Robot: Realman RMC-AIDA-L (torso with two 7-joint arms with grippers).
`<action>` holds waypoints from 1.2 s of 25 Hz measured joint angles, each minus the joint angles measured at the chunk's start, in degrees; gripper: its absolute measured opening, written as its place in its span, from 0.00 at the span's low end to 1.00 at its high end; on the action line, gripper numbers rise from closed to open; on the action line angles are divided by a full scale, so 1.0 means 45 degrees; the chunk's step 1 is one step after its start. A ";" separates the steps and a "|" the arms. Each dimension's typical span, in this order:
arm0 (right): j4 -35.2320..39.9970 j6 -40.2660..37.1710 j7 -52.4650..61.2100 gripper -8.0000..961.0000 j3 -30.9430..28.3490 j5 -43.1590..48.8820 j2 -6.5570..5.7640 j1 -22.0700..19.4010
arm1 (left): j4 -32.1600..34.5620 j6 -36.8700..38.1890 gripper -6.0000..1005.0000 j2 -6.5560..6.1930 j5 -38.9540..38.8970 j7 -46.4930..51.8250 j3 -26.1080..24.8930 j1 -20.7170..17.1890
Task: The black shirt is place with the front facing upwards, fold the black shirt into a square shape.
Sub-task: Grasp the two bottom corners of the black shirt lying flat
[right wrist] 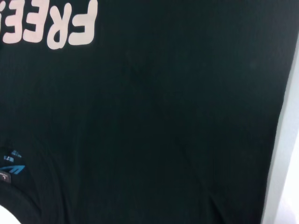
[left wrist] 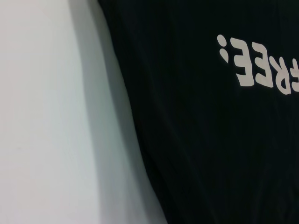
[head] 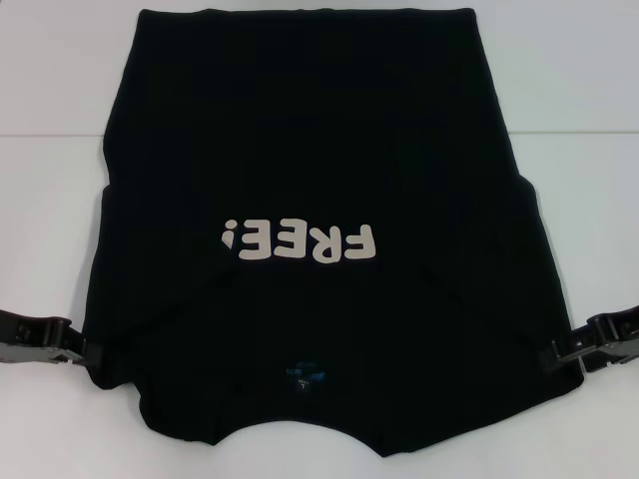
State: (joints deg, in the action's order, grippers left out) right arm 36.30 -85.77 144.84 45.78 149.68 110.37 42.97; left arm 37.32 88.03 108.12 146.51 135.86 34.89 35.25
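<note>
Left gripper: at the near left edge of the black shirt, fingers clamped on the cloth. Right gripper: at the near right edge, likewise clamped. Shirt: spread front-up on the white table, collar nearest, "FREE!" lettering mid-chest, hem farthest.

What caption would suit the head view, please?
Both grippers, left and right, at the black shirt side edges.
</note>
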 joint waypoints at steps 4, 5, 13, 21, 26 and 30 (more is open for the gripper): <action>0.0000 0.0015 0.0010 0.85 0.0069 -0.0001 0.0020 0.0004 | 0.0004 0.0005 0.04 -0.0002 0.0000 -0.0003 0.0001 -0.0001; 0.0000 0.0018 0.0020 0.85 0.0096 0.0000 0.0024 0.0003 | 0.0010 0.0007 0.04 -0.0003 0.0000 -0.0004 0.0000 -0.0001; 0.0000 0.0038 0.0037 0.85 0.0159 -0.0002 0.0112 0.0061 | 0.0029 0.0009 0.04 -0.0004 0.0000 -0.0011 0.0001 -0.0001; -0.0262 0.0000 -0.0073 0.85 0.0162 -0.0003 0.0265 0.0362 | 0.0029 0.0008 0.04 -0.0004 0.0000 -0.0016 0.0001 -0.0002; -0.0543 0.0040 -0.0209 0.85 0.0178 -0.0002 0.0353 0.0651 | 0.0022 0.0007 0.04 -0.0013 0.0000 -0.0036 0.0001 -0.0001; -0.0637 0.0031 -0.0300 0.85 0.0153 -0.0082 0.0377 0.0815 | 0.0022 0.0001 0.04 -0.0018 0.0000 -0.0037 0.0000 0.0008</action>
State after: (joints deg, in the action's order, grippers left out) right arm 33.43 -85.64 143.49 46.47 149.31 112.06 46.63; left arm 37.42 88.04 108.04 146.51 135.69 34.89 35.28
